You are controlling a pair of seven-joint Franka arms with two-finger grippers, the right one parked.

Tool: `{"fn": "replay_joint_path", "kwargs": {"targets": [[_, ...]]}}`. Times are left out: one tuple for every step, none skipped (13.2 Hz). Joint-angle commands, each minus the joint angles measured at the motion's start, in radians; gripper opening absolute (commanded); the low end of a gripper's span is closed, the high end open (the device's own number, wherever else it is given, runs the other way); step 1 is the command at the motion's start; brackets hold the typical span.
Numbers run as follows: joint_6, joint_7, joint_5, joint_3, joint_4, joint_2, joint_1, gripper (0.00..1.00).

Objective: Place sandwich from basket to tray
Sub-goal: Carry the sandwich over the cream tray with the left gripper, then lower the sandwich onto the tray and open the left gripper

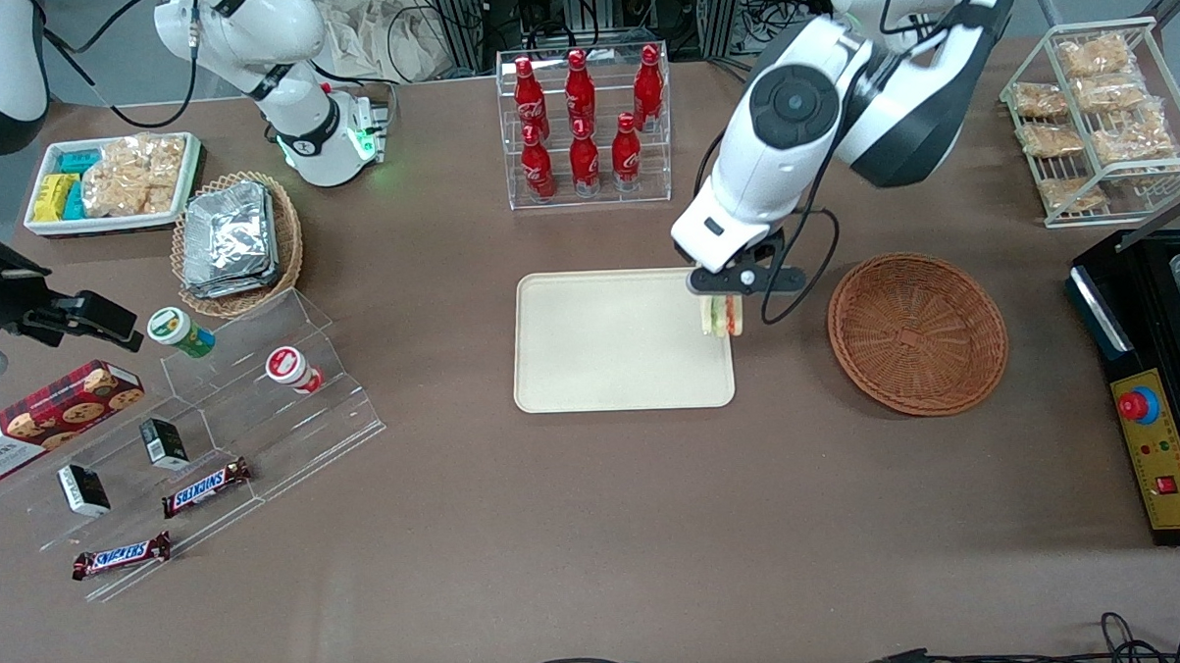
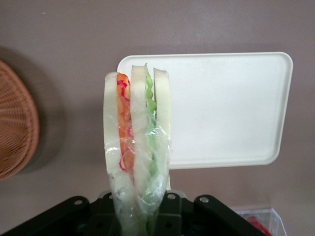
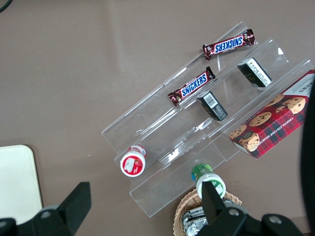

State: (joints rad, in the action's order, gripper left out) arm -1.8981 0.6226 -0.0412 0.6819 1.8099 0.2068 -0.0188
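The clear-wrapped sandwich of white bread with orange, red and green filling hangs from my left gripper, which is shut on it. It is held above the edge of the cream tray that lies toward the basket. The round reddish-brown wicker basket sits beside the tray, toward the working arm's end, with nothing in it.
A clear rack of red cola bottles stands farther from the front camera than the tray. A tan basket of foil packets and a clear stepped stand with snacks lie toward the parked arm's end. A black appliance sits past the basket.
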Motion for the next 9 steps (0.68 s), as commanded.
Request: {"fn": "replay_joint_path", "kwargs": {"targets": [[-0.099,0.081,-0.153,0.012,0.028,0.133,-0.006,0.00],[-0.130,0.127,-0.224,0.013,0.028,0.193,-0.006,0.00],[-0.159,0.172,-0.276,0.012,0.026,0.242,0.037,0.00],[-0.195,0.227,-0.308,0.002,0.026,0.285,0.072,0.00],[-0.235,0.273,-0.339,0.001,0.026,0.339,0.082,0.00],[-0.255,0.279,-0.365,0.002,0.028,0.373,0.077,0.00],[-0.266,0.281,-0.368,0.002,0.028,0.394,0.080,0.00],[-0.282,0.279,-0.371,0.001,0.029,0.402,0.091,0.00],[-0.285,0.279,-0.375,0.001,0.037,0.405,0.097,0.00]]}}
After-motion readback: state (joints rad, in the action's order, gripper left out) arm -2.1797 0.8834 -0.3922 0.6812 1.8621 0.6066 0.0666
